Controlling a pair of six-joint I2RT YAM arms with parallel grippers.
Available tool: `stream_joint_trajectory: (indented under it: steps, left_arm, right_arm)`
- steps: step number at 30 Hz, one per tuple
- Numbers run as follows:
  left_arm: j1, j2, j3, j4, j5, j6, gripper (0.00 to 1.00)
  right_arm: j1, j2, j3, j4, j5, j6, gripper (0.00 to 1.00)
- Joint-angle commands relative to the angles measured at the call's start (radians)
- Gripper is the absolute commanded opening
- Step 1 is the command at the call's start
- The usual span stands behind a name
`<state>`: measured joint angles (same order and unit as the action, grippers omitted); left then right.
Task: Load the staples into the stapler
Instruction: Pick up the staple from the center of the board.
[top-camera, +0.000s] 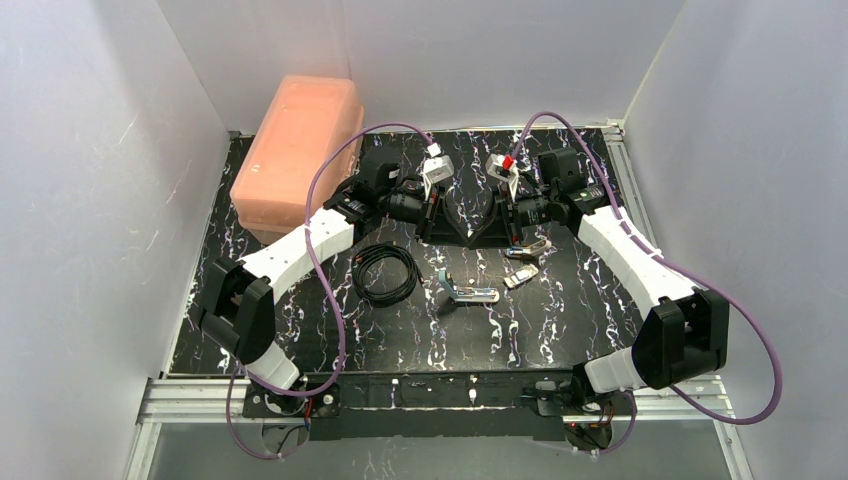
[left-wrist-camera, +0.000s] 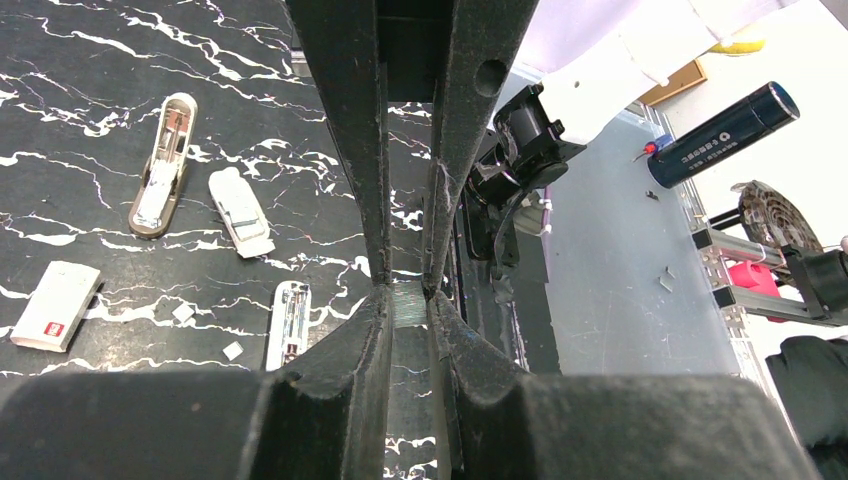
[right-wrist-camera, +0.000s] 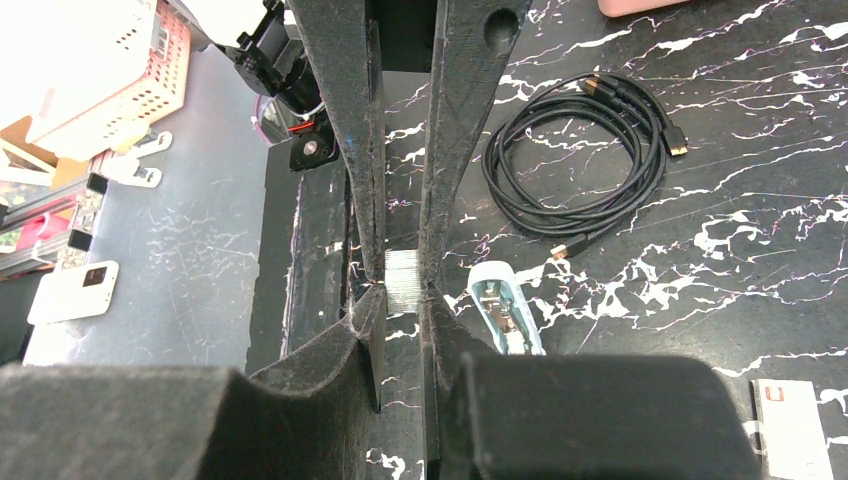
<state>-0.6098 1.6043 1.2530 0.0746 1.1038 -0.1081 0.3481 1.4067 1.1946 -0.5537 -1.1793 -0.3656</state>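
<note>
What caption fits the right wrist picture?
Right hand pinching the staples, light-blue stapler and black cable beside.

Bright even overhead light, soft shadows, blurred near foreground

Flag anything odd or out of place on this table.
The left gripper and right gripper both pinch one strip of staples from opposite sides. The light-blue stapler lies open, and small pale scraps litter the table near a white box.
</note>
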Motion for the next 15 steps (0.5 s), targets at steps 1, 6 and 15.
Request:
stream_joint_trajectory:
  steps: [1,6,15]
  left_arm:
    - [-0.004,-0.042,-0.001,0.004,0.006,0.011,0.0]
    - [-0.004,-0.041,0.0,0.004,0.007,0.01,0.0]
    - [-0.004,-0.04,-0.006,0.004,0.003,0.01,0.11]
  right_arm:
    - [0.002,-0.019,-0.003,0.05,-0.046,0.013,0.24]
    - [0.002,-0.02,-0.006,0.053,-0.047,0.014,0.21]
    - [0.002,-0.03,-0.006,0.057,-0.04,0.011,0.13]
